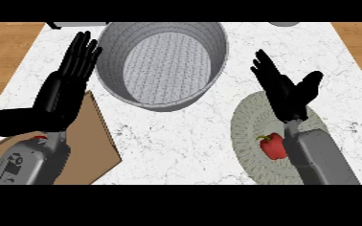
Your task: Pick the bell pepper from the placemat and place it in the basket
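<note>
Bell pepper (271, 147) on placemat (247, 119) (green stem up), basket (112, 48) apart

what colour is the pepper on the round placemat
The small bell pepper is red, shown best in the head view.

The right forearm (320, 159) hides part of the bell pepper (269, 146) and its placemat (247, 120).

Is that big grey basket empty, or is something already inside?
Empty: the round grey woven basket shows only its bare floor. The red bell pepper lies on the pale round placemat.
</note>
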`<state>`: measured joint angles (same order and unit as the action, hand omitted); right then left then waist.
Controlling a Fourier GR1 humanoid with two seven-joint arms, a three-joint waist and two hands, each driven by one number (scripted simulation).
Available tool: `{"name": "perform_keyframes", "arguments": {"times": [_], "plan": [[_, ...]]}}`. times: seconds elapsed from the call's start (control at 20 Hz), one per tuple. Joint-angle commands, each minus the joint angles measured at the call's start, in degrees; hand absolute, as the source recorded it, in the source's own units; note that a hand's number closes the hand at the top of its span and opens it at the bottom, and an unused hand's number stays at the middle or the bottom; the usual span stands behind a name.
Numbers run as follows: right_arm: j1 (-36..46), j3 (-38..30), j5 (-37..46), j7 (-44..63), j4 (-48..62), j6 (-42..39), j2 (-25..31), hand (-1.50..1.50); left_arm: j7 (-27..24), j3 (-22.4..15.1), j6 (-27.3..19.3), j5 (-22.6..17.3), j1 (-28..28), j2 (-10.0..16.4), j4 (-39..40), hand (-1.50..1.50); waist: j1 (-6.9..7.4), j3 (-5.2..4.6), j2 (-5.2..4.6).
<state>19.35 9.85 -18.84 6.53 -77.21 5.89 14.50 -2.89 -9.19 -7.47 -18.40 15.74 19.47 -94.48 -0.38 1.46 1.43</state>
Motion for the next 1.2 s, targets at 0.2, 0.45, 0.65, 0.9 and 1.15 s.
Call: {"name": "perform_keyframes", "arguments": {"times": [0.2,0.45,0.65,0.9,1.15], "plan": [[3.0,13.2,-2.9,-7.9,-11.9,-24.4,-0.1,1.50,2.0,0.8,-0.2,8.9,-2.0,9.3,3.0,0.00,2.71,-1.16,-0.86],[-10.8,23.9,-6.3,-11.9,-20.0,-29.0,-7.1,1.50,1.7,0.6,-1.3,11.8,-4.3,10.3,6.5,0.00,-1.28,-1.38,-0.73],[-20.2,26.7,7.4,-14.6,-36.5,-20.5,-0.2,-1.50,2.0,1.8,-1.9,12.4,-5.8,11.1,6.4,0.00,-2.50,-1.49,-0.28],[-12.5,16.2,22.0,-8.8,-44.2,-14.9,9.2,-1.50,1.2,1.7,-1.6,12.7,-5.9,10.8,7.4,0.00,-3.36,-1.71,-0.14],[-6.2,10.1,30.7,0.9,-49.9,-21.9,23.9,-1.50,1.8,1.3,-1.5,12.7,-6.4,10.5,6.2,0.00,-2.18,-1.82,-0.22]]}}
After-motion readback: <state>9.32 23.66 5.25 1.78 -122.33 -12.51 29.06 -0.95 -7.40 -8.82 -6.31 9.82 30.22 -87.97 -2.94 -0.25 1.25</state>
